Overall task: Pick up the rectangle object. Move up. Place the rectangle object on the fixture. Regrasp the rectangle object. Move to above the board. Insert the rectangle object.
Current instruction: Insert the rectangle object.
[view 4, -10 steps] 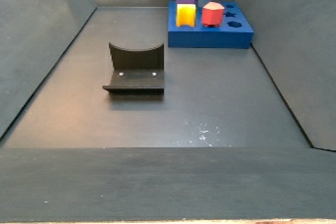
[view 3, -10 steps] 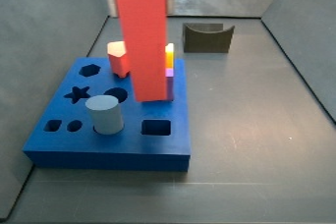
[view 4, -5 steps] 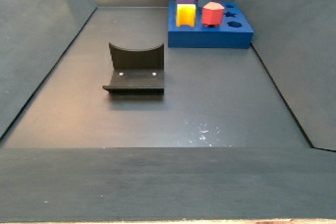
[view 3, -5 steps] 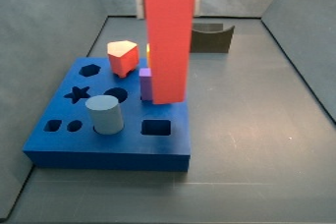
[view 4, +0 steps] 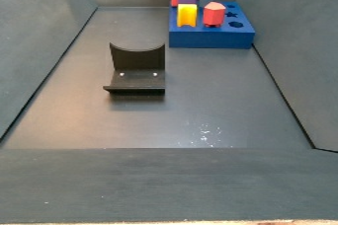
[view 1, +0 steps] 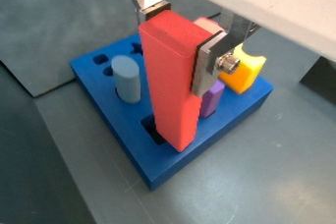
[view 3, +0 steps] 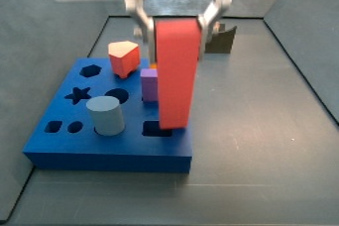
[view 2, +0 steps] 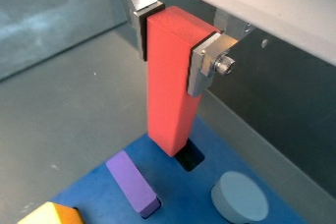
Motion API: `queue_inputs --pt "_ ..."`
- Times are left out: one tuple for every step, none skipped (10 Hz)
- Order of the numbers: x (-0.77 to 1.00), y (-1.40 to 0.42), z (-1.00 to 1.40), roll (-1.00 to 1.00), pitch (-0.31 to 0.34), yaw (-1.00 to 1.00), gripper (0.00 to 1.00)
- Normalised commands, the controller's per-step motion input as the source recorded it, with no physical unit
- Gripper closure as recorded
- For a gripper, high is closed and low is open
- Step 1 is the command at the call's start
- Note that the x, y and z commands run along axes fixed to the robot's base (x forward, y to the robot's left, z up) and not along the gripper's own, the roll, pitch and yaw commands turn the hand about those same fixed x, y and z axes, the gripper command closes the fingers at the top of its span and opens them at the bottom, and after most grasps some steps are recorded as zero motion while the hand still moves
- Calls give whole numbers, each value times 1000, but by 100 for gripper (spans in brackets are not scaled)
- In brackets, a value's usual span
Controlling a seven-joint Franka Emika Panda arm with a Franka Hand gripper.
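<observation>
Gripper (view 1: 178,33) pinching red bar (view 1: 174,85) upright, lower end at square hole in board (view 1: 125,130). Board also holds grey cylinder (view 1: 125,76), purple block (view 2: 133,183), pentagon-top block (view 3: 123,57). Fixture (view 4: 136,68) well apart.

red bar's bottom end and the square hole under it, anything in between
Nothing: a wrist view shows only a bare gap between the rectangle object, held upright by the tool, and the square hole in the board.

Grey cylinder (view 3: 106,117), purple block (view 2: 133,184), red pentagon-topped block (view 3: 123,57) standing upright in slab holes
</observation>
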Motion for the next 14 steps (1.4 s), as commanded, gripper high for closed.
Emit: queue_inputs --pt "-320 0 -329 31 -93 23 100" --pt "-454 0 -251 153 3 -177 100" --pt "-806 0 -300 0 -83 -357 100" --pt "-757 0 -254 0 -153 -311 100" --pt "0 -154 -77 47 0 -94 100" --pt "0 -620 -449 54 -10 -131 100" --pt "-177 -511 -431 37 -20 0 100" --pt "-200 -660 -537 317 0 237 100" --pt "-140 -231 -311 27 0 146 100" --pt "-166 -186 -446 0 0 149 100" --pt "3 -180 -471 80 0 86 100" --pt "106 -186 -1000 30 -40 20 100" --pt "117 0 -1000 -30 -7 0 100" --pt "326 143 -766 -167 61 -120 100"
